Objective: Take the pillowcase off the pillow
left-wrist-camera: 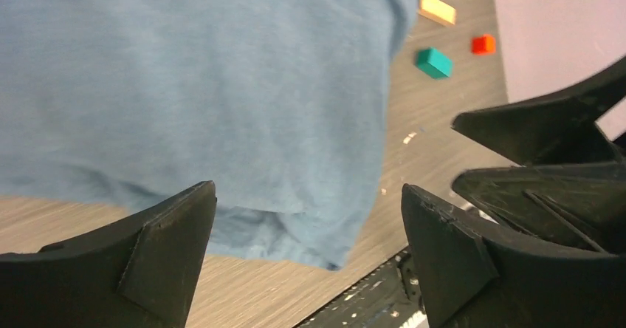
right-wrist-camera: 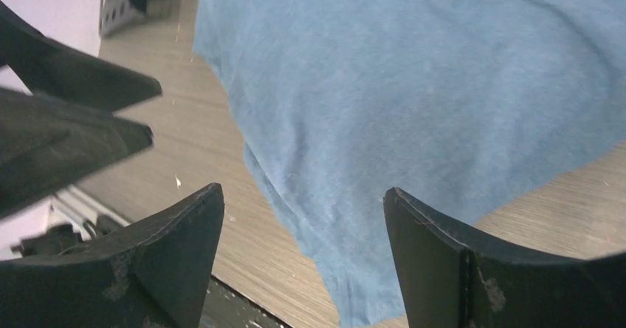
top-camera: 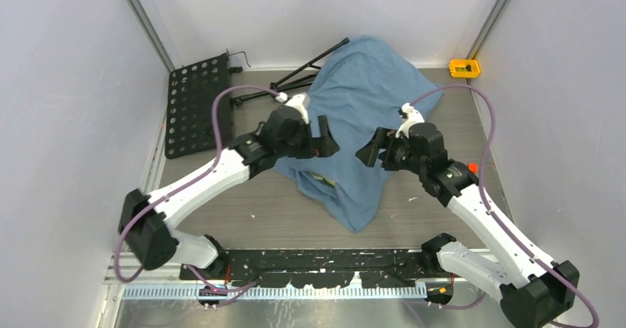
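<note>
- The blue pillowcase (top-camera: 362, 114) heaps across the counter's (top-camera: 243, 217) middle, blocking any straight pass from side to side.
- Bare counter lies open at near left.
- A perforated black panel (top-camera: 195, 106) and folded stand (top-camera: 310, 73) crowd the far-left corner.

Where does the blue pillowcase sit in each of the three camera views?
Top external: the pillowcase lies at centre, running from the back wall toward the near edge.
Left wrist: the pillowcase fills the upper left.
Right wrist: the pillowcase fills the upper right.
Shared landmark: its pointed near corner, which ends close to the black rail in every view.
</note>
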